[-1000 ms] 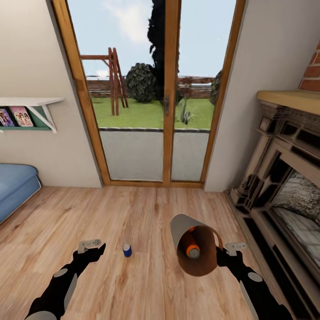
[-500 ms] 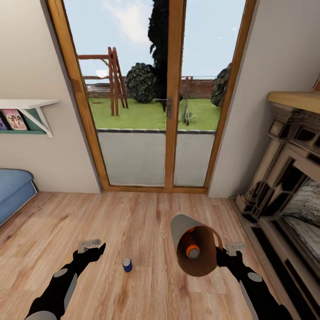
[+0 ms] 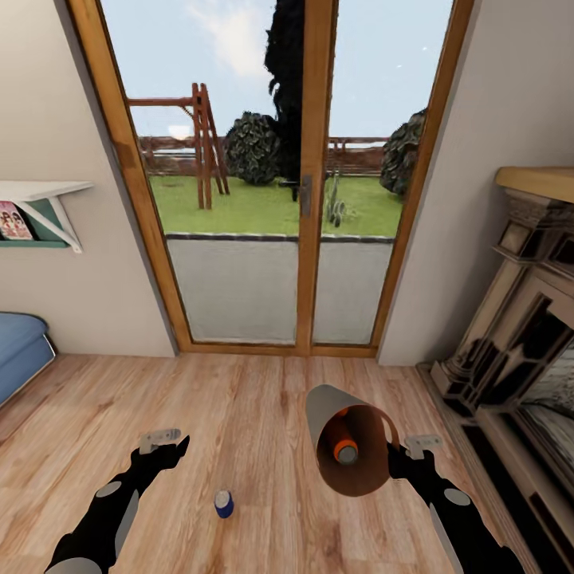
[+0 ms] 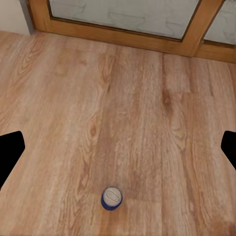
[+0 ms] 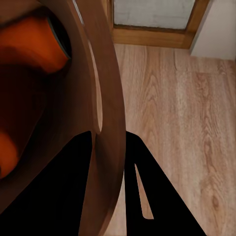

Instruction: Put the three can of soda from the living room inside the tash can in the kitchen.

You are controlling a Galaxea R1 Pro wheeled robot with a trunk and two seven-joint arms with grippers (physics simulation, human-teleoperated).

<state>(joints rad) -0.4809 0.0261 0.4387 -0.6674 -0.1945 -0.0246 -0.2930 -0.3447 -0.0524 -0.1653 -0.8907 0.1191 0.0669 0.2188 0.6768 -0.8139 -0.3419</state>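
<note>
A: Head view. Blue soda can [image 3: 224, 504] stands upright on the wood floor [image 3: 263, 399], at about 5 o'clock from the left gripper [image 3: 165, 445] and apart from it. Left gripper is empty, its fingers parted. Right gripper [image 3: 402, 453] pinches the rim of the trash can [image 3: 351, 450], which is tilted with its mouth toward the camera; an orange can [image 3: 345, 446] lies inside.

B: Left wrist view?

A: Blue can [image 4: 112, 197] seen from above, silver top up, ahead of the open fingers [image 4: 10, 152] and untouched. Glass doors [image 4: 147, 19] sit beyond.

B: Right wrist view?

A: Fingers [image 5: 142, 191] straddle the trash can wall [image 5: 105, 113] and clamp it. Orange can [image 5: 42, 44] sits in the coppery interior; a second orange patch is too cropped to call.

B: Step in hand?

A: My read: fetching the blue can. Next move calls for lowering the left gripper over the can, then closing on its sides.
</note>
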